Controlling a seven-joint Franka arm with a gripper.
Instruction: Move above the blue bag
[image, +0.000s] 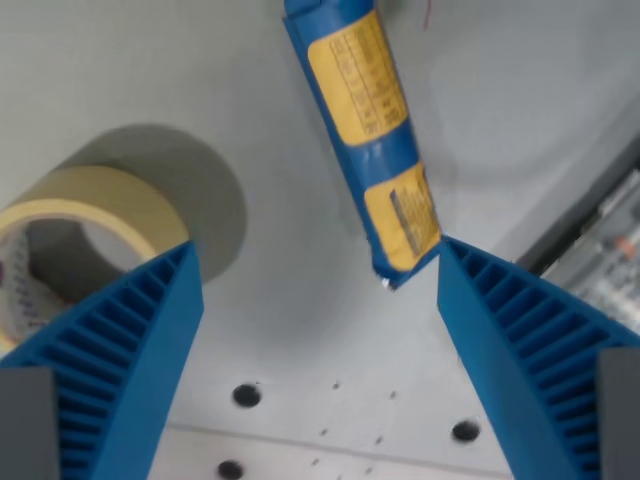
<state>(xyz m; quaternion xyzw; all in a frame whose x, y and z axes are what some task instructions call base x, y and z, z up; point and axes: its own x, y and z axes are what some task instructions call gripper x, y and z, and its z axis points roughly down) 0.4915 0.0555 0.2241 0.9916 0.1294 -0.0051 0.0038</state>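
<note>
The blue bag (365, 130) with yellow printed labels lies on the pale table, running from the top middle down to a crimped end near my right fingertip. My gripper (315, 255) hangs above the table, open, with nothing between its blue ribbed fingers (130, 360). The bag's lower end sits just inside the right finger (520, 340), and most of the bag lies beyond the fingertips toward the top of the wrist view.
A roll of beige masking tape (70, 240) stands at the wrist view's left, partly behind the left finger. Several dark holes (246, 394) dot the table near the bottom. A dark-edged, silvery object lies diagonally at the right.
</note>
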